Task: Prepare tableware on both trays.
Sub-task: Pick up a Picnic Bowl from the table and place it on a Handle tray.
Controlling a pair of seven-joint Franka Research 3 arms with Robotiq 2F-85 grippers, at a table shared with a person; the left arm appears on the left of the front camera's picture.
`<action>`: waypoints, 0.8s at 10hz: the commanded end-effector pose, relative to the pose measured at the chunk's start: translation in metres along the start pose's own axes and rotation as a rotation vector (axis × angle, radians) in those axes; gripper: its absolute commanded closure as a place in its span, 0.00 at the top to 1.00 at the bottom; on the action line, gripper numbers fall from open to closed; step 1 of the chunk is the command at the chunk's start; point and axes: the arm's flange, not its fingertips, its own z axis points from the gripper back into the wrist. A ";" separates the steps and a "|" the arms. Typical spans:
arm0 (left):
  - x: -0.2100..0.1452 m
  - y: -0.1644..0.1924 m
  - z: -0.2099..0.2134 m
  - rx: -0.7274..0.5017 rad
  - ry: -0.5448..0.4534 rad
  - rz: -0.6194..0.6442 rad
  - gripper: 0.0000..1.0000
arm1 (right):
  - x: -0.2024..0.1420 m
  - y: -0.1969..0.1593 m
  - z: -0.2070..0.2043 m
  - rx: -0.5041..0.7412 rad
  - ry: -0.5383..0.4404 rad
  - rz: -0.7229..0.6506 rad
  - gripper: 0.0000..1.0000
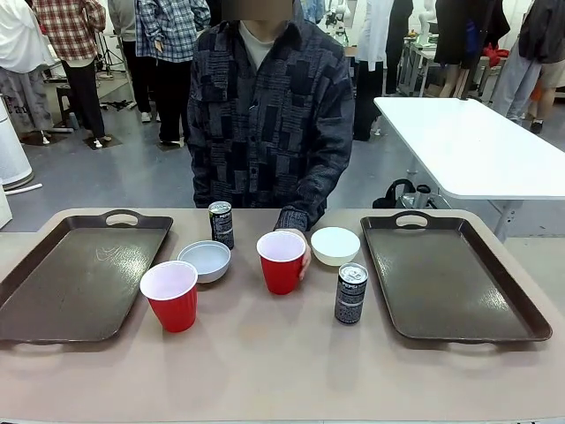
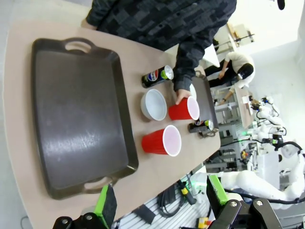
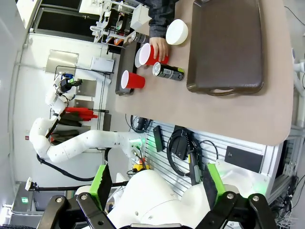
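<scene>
1. Left jaws: wide apart, nothing held. Green pads (image 2: 106, 206) at the bottom edge of the left wrist view.
2. Right jaws: wide apart, nothing held. Their pads show at the bottom edge of the right wrist view.
3. Front view: left tray (image 1: 79, 283) at frame left and right tray (image 1: 450, 283) at frame right. All tableware stands on the counter (image 1: 265, 371) between them.
4. Centre-left: near red cup (image 1: 170, 296) upright. Left bowl (image 1: 205, 261) is just behind it, far can (image 1: 222, 224) behind the bowl.
5. Centre: middle red cup (image 1: 282, 262), with the person's hand (image 1: 305, 261) on its right side.
6. Centre-right: right bowl (image 1: 335, 246), and near can (image 1: 350, 293) upright below it.
</scene>
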 end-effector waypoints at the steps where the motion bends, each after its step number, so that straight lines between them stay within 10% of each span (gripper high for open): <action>1: 0.000 0.001 0.001 -0.006 -0.004 -0.001 1.00 | 0.000 0.002 0.002 0.024 -0.010 0.016 1.00; 5: 0.005 -0.002 -0.003 0.032 0.000 0.034 1.00 | 0.000 0.002 0.002 0.024 -0.010 0.016 1.00; 8: 0.040 -0.060 -0.078 0.326 0.124 -0.006 1.00 | 0.000 0.002 0.002 0.024 -0.010 0.016 1.00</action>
